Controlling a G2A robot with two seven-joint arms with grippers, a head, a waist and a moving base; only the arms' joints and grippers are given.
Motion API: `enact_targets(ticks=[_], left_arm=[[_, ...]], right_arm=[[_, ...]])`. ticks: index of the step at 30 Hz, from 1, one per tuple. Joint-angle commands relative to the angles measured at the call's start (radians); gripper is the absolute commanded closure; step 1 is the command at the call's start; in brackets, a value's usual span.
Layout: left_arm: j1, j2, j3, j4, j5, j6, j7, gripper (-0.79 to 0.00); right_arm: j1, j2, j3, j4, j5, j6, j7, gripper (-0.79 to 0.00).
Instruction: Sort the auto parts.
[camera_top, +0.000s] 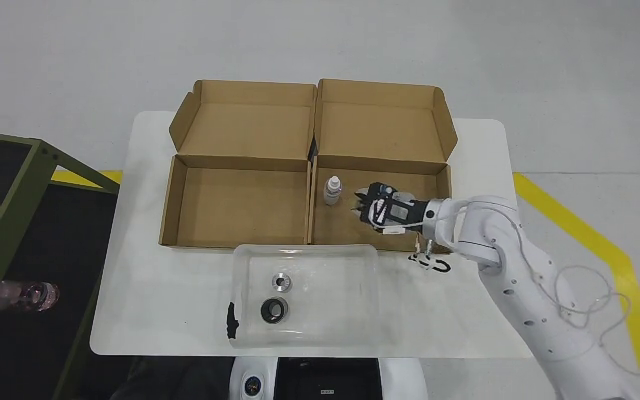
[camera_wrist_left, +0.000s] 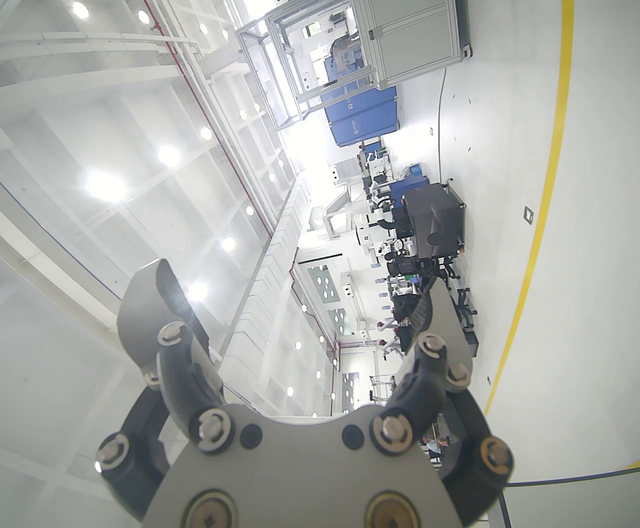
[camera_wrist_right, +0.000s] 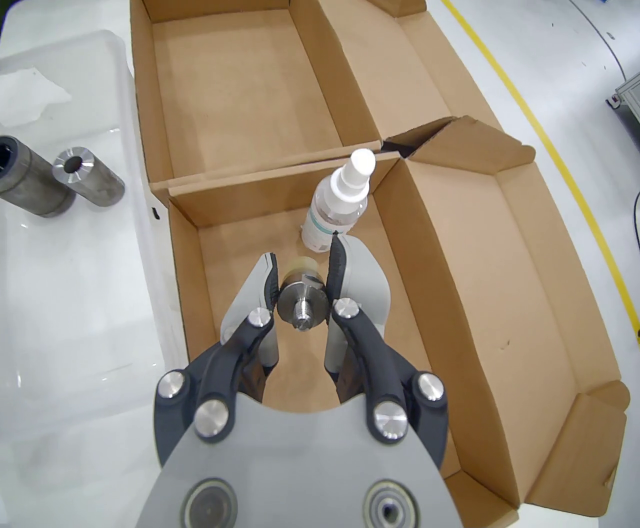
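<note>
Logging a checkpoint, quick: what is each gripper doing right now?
Left gripper: open, holding nothing.
Right gripper: closed on a metal part, above a cardboard box.

Bright, even light pours from rows of round ceiling lamps (camera_wrist_left: 105, 185); from the left wrist they flare into a white haze that washes over one finger of the left gripper (camera_wrist_left: 295, 280). The white surface (camera_top: 150, 250) is lit flat. In the cardboard boxes (camera_top: 245, 205) at twelve o'clock on it, the walls throw only soft shade. The clear tub (camera_top: 340, 310) at six o'clock shows a milky sheen. The metal part (camera_wrist_right: 302, 305) held in the right gripper (camera_wrist_right: 303, 250) glints at its tip. Both wrist views bend lines near their edges: the yellow floor line (camera_wrist_left: 565, 50) curves.
</note>
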Motion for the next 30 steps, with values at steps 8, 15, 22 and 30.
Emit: enact_targets(ticks=[8, 15, 22, 30], left_arm=[[0.000, 0.000, 0.000, 0.000, 0.000, 0.000, 0.000, -0.785], [0.000, 0.000, 0.000, 0.000, 0.000, 0.000, 0.000, -0.785], [0.000, 0.000, 0.000, 0.000, 0.000, 0.000, 0.000, -0.785], [0.000, 0.000, 0.000, 0.000, 0.000, 0.000, 0.000, -0.785]], right_arm=[[0.085, -0.014, -0.060, 0.100, -0.032, -0.003, 0.071, 0.000], [0.142, -0.031, -0.123, 0.177, -0.038, 0.007, 0.095, 0.000], [0.186, -0.049, -0.174, 0.238, -0.044, 0.019, 0.104, 0.000], [0.218, -0.064, -0.208, 0.282, -0.052, 0.029, 0.102, -0.123]])
